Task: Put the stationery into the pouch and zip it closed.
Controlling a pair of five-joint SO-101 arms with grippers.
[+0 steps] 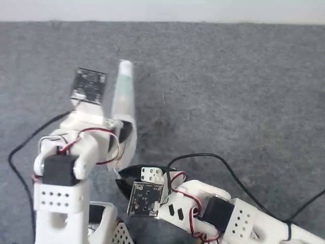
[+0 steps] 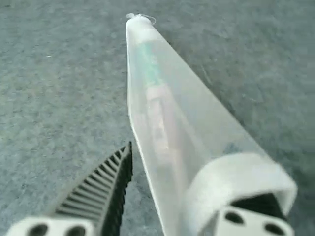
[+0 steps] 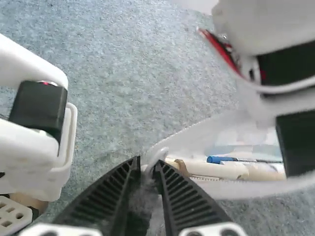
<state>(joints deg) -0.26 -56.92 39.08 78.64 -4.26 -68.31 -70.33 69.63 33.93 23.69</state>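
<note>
Clear pouch (image 1: 123,94) sticks out from L gripper (image 1: 123,136) over grey mat (image 1: 228,76), w/ pens (image 3: 221,164) inside and mouth open. L fingers apart, pouch rim looped over one. R gripper (image 3: 146,164) fingers nearly together, pinching rim at mouth's end.

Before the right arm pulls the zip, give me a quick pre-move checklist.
1. Stationery inside pouch: ok, pens show through the wall.
2. Right gripper on the white tab at the mouth: ok, fingers pinch it.
3. Mouth zipped: not ok, it gapes.
4. Left gripper bracing the pouch: cannot tell; one finger sits under the rim, the other stands off.
5. Black cable away from pouch: ok.
</note>
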